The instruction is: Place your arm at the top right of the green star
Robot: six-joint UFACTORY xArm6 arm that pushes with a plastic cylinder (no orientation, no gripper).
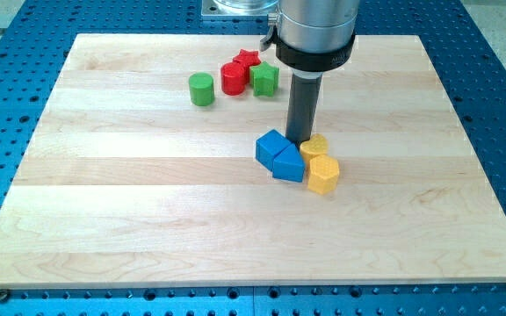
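Green star point(265, 79) sits near the view's top of the bench point(104, 219), touching a red cylinder point(234, 79), with a red star point(247, 59) just behind. Risk: our rod could knock it on the way up. Our tip point(299, 141) stands well below, wedged between blue blocks point(279, 156) and yellow blocks point(320, 165). No jawed end effector; nothing held.

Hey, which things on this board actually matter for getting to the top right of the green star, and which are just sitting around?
Belongs to the job:
green star, near the view's top
my tip, down by the blue and yellow blocks, well below the star

Just lying about:
green cylinder
red cylinder
red star
two blue blocks
two yellow blocks
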